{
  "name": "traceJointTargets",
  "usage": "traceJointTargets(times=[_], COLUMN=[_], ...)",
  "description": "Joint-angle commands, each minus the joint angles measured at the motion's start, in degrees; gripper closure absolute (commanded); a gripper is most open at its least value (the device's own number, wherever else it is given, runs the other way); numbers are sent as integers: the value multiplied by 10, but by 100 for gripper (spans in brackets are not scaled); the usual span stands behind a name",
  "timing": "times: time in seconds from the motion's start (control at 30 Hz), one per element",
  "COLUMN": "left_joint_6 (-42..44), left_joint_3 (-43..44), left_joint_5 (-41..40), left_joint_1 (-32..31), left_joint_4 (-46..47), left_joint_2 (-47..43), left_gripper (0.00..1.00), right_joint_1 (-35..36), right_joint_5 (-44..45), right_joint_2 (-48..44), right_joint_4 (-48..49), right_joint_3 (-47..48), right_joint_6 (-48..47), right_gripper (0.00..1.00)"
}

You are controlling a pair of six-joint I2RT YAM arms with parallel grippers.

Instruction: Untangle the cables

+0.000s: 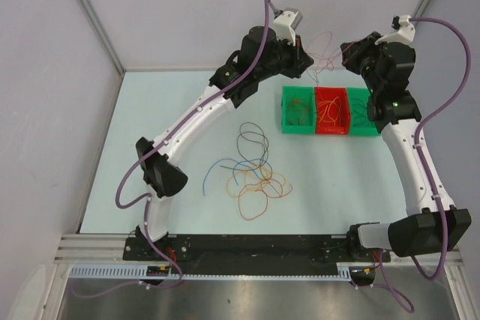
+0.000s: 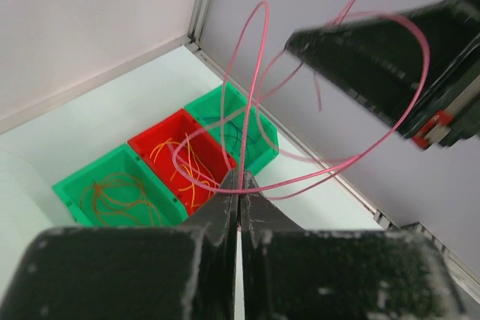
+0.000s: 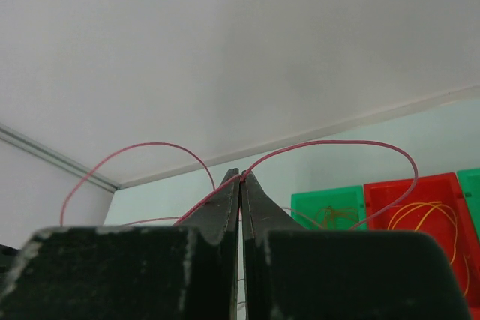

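Observation:
Both grippers are raised over the back of the table, each shut on the same thin red cable (image 1: 322, 41). My left gripper (image 1: 304, 55) pinches it at the fingertips (image 2: 240, 177); the cable (image 2: 259, 58) loops up and across to my right gripper (image 2: 390, 58). My right gripper (image 1: 347, 54) pinches the cable (image 3: 337, 142) at its tips (image 3: 241, 176), with loops arching to both sides. A tangle of orange, blue and dark brown cables (image 1: 251, 171) lies on the table in front of the arms.
Three bins stand in a row at the back right: a green bin (image 1: 298, 119) with brownish-orange wires, a red bin (image 1: 332, 121) with orange wires, and a green bin (image 1: 365, 124) with dark wires. Walls close the back and both sides.

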Motion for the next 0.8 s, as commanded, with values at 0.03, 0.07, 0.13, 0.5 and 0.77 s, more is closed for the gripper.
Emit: traceJointTargets(times=[0.03, 0.07, 0.13, 0.5, 0.77], left_joint_6=[8, 3, -2, -10, -15], left_joint_3=[6, 5, 3, -8, -13], left_joint_5=[41, 48, 61, 69, 57], left_joint_1=[19, 21, 28, 50, 59], left_joint_4=[79, 87, 112, 183, 184], left_joint_2=[31, 38, 53, 141, 167], left_gripper=[100, 100, 100, 100, 100], right_joint_1=[-3, -3, -2, 2, 8], right_joint_5=[-11, -12, -14, -29, -37], right_joint_2=[7, 10, 20, 74, 104], right_joint_4=[34, 37, 40, 57, 68], right_joint_3=[-15, -18, -25, -55, -58], right_joint_6=[0, -1, -3, -10, -6], right_gripper=[100, 100, 100, 100, 100])
